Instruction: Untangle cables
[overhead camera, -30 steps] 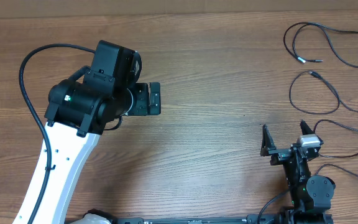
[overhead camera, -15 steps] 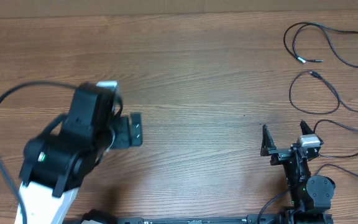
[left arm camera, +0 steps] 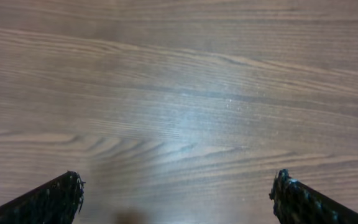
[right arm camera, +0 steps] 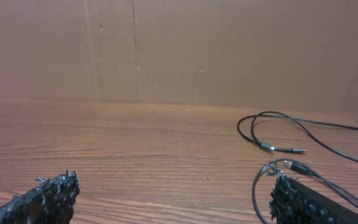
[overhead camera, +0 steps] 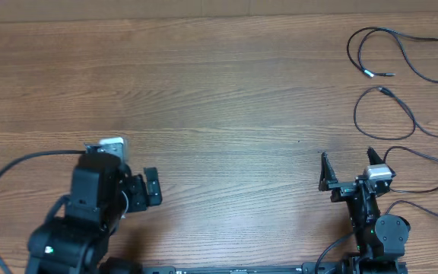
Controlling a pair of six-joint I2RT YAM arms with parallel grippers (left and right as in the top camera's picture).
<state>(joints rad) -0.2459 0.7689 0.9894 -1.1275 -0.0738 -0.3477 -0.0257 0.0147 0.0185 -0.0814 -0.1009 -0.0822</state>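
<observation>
Okay, your L gripper [overhead camera: 152, 186] sits at abt 8 o'clock in the overhead view, jaws spread wide w/ nothing between them; its wrist cam shows only bare wood table [left arm camera: 179, 93] past the fingertips. R gripper [overhead camera: 348, 169] is at abt 5 o'clock, also wide open & empty. The cables [overhead camera: 382, 90] lie as loose loops from 1 to 4 o'clock, some running off frame. One strand passes just beside the R gripper on its 3 o'clock side; can't tell if it touches. In the R wrist view, plug tips [right arm camera: 272, 147] lie at 3 o'clock.
</observation>
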